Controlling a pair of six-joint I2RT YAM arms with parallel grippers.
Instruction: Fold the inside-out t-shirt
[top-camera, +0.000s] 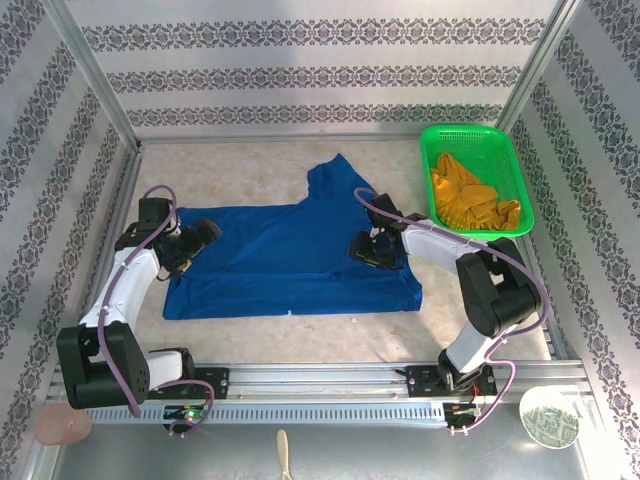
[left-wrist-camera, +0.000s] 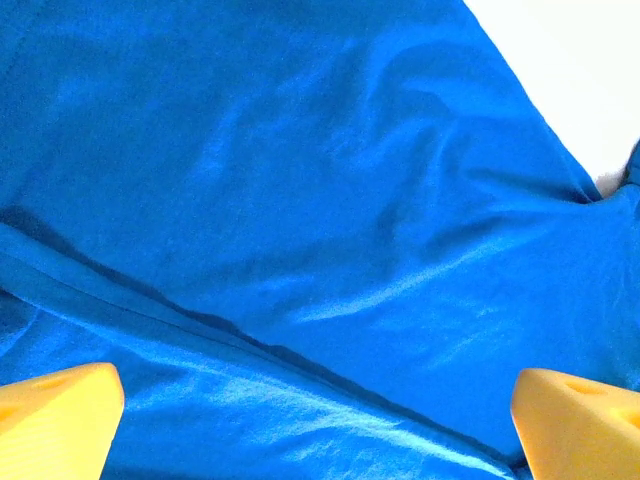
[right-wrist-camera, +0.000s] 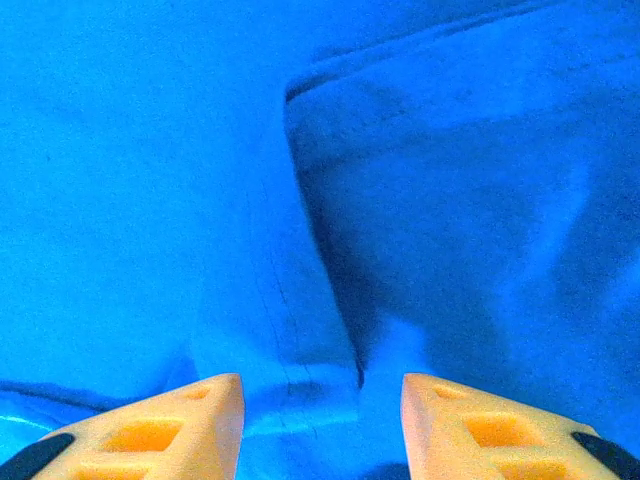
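Hovering wide open, left hand (top-camera: 203, 236) sits over the left edge of the inside-out t-shirt (top-camera: 290, 255); its yellow fingers (left-wrist-camera: 60, 420) stand far apart above wrinkled blue cloth.
Right hand (top-camera: 362, 250): over the t-shirt's right part, jaws half spread, a raised fold running toward the gap, nothing visibly pinched.
T-shirt: partly folded on the pale surface (top-camera: 300, 335), one sleeve sticking out at its far edge.
Green basket (top-camera: 424, 175): beyond the t-shirt's right edge, apart from it, holding a mustard garment (top-camera: 470, 200).
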